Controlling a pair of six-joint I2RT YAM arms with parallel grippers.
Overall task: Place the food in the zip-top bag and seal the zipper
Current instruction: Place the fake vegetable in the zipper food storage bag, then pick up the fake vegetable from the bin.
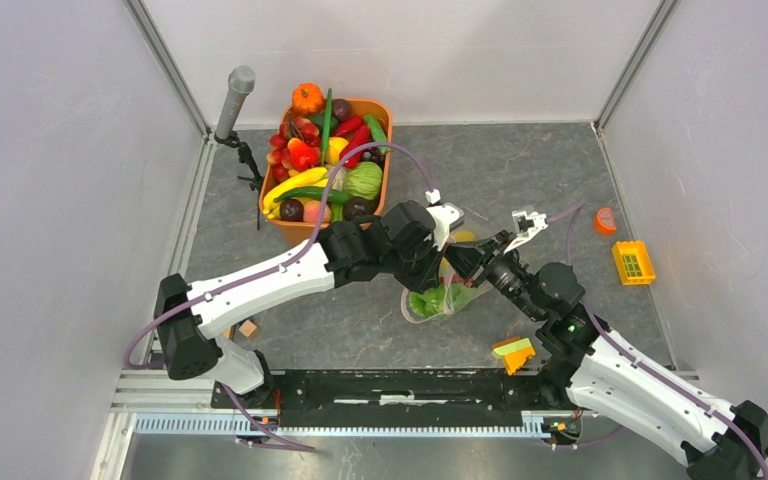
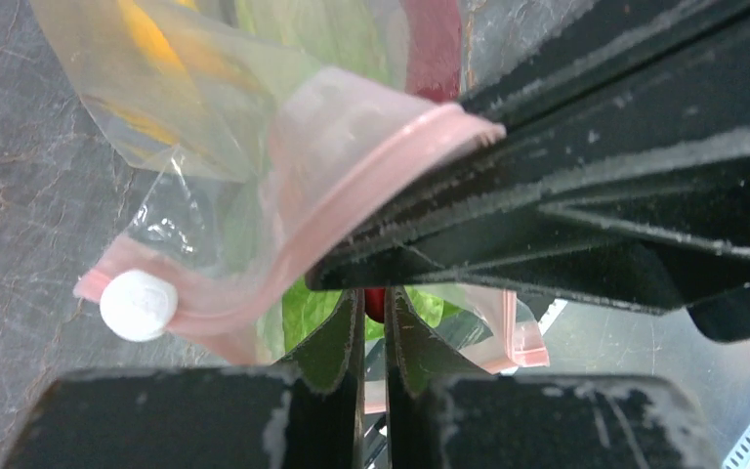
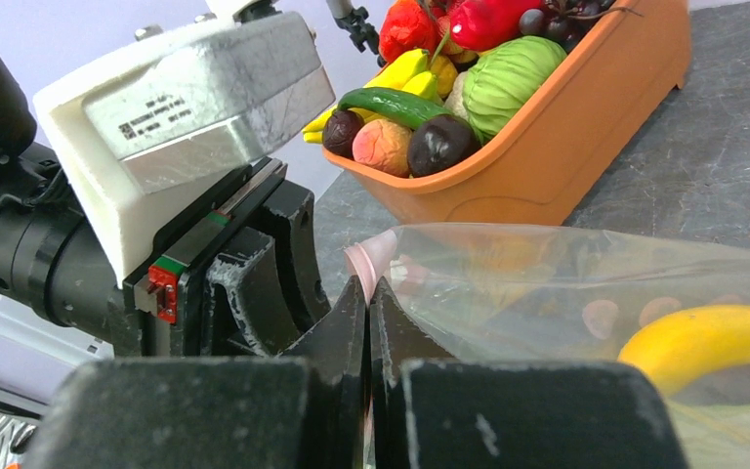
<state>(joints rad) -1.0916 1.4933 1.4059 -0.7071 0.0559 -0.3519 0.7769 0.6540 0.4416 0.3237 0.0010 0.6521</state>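
We clench right hand (image 3: 369, 298) on the zipper (image 2: 352, 191) of the zip-top bag (image 3: 547, 274), left hand shut at its open mouth, food (image 3: 703, 342) inside beyond them, sealing seemingly unfinished.

Two hands (image 2: 373, 322) (image 3: 369, 313), one zip-top bag (image 1: 440, 300), one orange tub (image 3: 566, 156), one yellow crate (image 1: 633, 262), one yellow-orange wedge (image 1: 513, 353).

The left arm (image 1: 260, 285) stretches low from its base at the near left, running diagonally toward the middle with its wrist turned inward. The right arm (image 1: 620, 370) comes up from the near right, bent at the elbow, forearm angled back to the left. The left gripper (image 2: 373, 322) and right gripper (image 3: 366, 313) meet head-on (all but touching), each with its jaws pinched together.
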